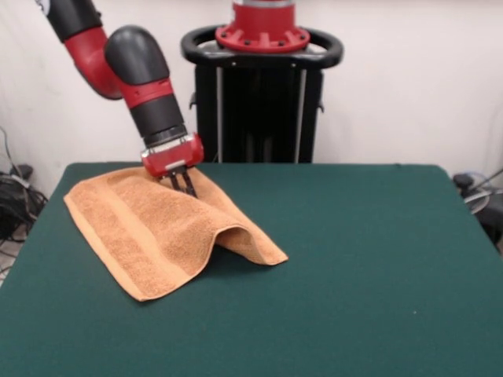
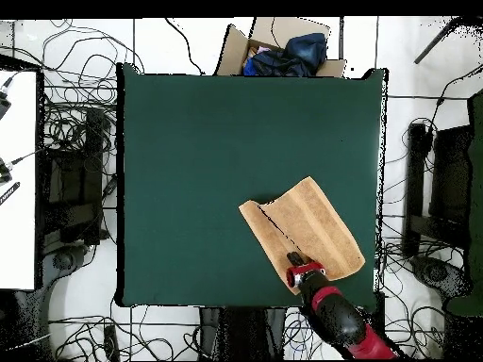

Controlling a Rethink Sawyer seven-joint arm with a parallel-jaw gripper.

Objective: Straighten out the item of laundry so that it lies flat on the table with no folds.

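Item: towel point(image 1: 161, 232), orange-tan, near surface point(image 1: 369, 259) corner closest to my pedestal. Condition: humped, one side folded, not flat. My claw point(image 1: 184, 186): fingers narrow, tips at towel's pedestal-side part, in from the edge, likely pinching cloth to pull fold out.

A robotics lab: pedestal-mounted arm point(image 1: 130, 71), cables point(image 2: 75, 123) strewn around the table point(image 2: 208, 141).

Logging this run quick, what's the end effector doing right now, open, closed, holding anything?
End effector: down at the pedestal-side part of the towel, fingertips close together; whether it is pinching the cloth cannot be told.
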